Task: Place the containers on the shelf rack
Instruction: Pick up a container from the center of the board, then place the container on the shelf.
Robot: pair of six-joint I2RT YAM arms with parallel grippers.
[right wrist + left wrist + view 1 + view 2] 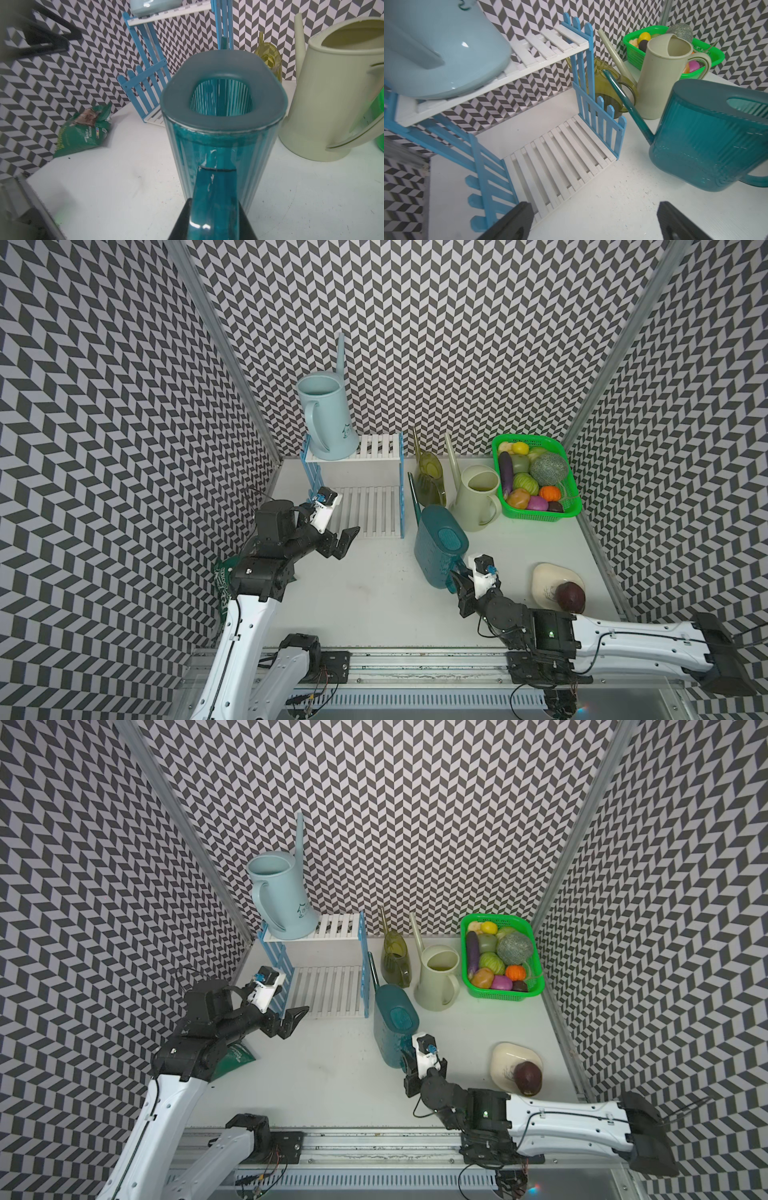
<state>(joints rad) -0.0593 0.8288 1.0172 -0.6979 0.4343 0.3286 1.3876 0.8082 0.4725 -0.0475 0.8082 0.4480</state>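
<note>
The shelf rack (pixel 376 447) stands at the back left, white slats between light blue sides. On its top shelf stands the light blue container (pixel 328 418); the lower shelf (pixel 562 158) is bare. Right of the rack stand the olive-green container (pixel 430 477) and the cream container (pixel 473 497). In front of them is the dark teal container (pixel 438 556), upright, its spout beside the rack's right side. My right gripper (pixel 214 220) is shut on its handle (pixel 455 578). Near the rack's front left corner, my left gripper (pixel 593 218) is open and holds nothing.
A green mesh basket (pixel 540 516) of vegetables fills the back right corner. A cream dish (pixel 544 574) with a dark red vegetable (pixel 570 597) lies at the right, close to my right arm. A green snack bag (pixel 83 133) lies by the left wall, under my left arm.
</note>
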